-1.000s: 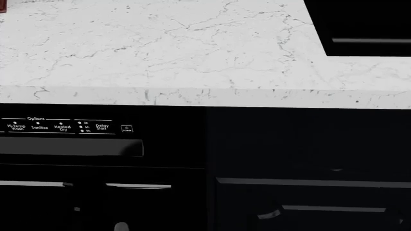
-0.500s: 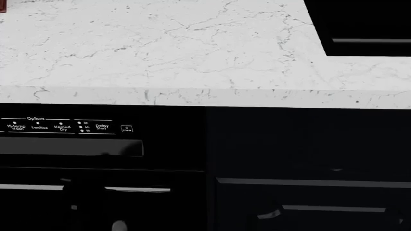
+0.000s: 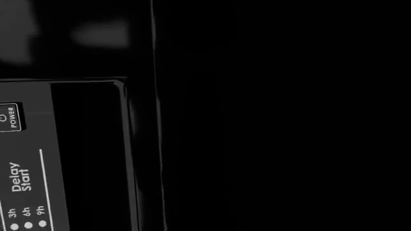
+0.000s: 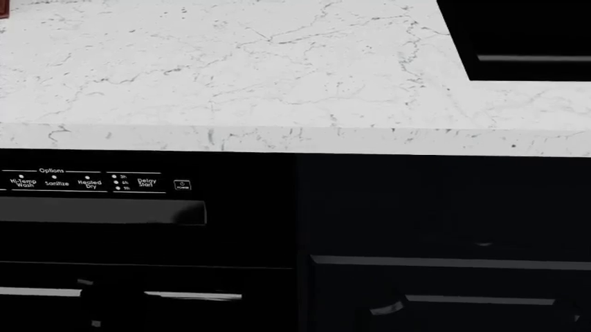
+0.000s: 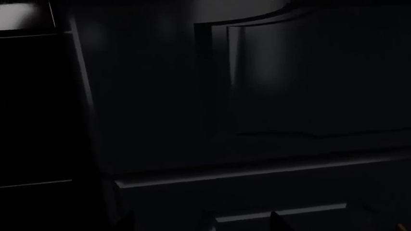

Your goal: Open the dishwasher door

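The dishwasher door (image 4: pixel 148 228) sat under the white marble countertop (image 4: pixel 231 69), at the left of the head view, glossy black w/ a strip of tiny white labels (image 4: pixel 93 181) (Hi-Temp Wash, Sanitize, Heated Dry, Delay Start, power) across its top. Just below the labels ran the grey recessed handle (image 4: pixel 102 211), and lower down a thin silver line (image 4: pixel 194 296), partly cut by a dark shape that was prob. part of the left arm, too dark to tell. Right of the door, touching its edge, was a dark navy cabinet door (image 4: pixel 443 277) w/ raised panel trim. Far right on the counter lay the black cooktop (image 4: pixel 526 34). Left wrist cam was close on the door's upper right corner: Delay Start and POWER labels (image 3: pixel 19 159) readable, rest black; no fingers visible, so left gripper not seen. Right wrist cam faced the navy panelled cabinet (image 5: pixel 308 86) in deep shadow; dim shapes at the frame edge near the cam may be its fingertips, but whether they were spread or closed – can't tell
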Motion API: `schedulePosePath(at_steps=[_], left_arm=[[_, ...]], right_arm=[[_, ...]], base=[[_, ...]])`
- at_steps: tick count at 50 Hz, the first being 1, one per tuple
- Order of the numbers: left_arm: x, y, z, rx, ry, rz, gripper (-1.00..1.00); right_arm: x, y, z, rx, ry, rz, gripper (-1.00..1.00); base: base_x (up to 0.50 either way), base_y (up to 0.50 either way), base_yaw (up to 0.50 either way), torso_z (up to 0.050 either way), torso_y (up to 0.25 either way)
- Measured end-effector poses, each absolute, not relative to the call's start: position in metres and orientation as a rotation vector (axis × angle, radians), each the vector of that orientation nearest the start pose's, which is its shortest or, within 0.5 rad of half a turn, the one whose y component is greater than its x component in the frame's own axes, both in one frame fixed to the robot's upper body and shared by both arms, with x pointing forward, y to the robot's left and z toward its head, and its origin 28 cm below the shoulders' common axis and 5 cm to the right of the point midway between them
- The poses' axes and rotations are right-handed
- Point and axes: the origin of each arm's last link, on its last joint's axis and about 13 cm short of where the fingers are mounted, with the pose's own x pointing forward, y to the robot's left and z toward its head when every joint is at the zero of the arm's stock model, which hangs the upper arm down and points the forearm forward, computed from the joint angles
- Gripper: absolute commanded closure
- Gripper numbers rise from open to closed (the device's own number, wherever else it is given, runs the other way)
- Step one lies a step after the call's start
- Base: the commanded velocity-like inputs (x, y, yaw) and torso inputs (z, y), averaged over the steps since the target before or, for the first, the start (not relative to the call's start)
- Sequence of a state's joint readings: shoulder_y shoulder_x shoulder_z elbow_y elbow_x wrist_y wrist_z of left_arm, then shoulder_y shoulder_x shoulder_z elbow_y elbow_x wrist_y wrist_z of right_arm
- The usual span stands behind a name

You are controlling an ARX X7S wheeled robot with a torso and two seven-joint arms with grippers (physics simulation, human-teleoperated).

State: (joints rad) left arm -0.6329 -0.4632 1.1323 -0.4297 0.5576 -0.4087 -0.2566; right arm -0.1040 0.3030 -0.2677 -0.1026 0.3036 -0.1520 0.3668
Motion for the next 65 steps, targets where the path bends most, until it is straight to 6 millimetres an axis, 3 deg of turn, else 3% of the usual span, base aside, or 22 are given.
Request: schedulePosePath(at_steps=[65], left_arm=[[0.196, 0.248, 0.014, 1.508, 0.028, -0.31, 1.0]], right_arm=[[0.18, -0.108, 0.017, 0.072, -0.057, -0.079, -1.0]], base=[[0.0, 0.0, 0.0, 0.0, 0.0]])
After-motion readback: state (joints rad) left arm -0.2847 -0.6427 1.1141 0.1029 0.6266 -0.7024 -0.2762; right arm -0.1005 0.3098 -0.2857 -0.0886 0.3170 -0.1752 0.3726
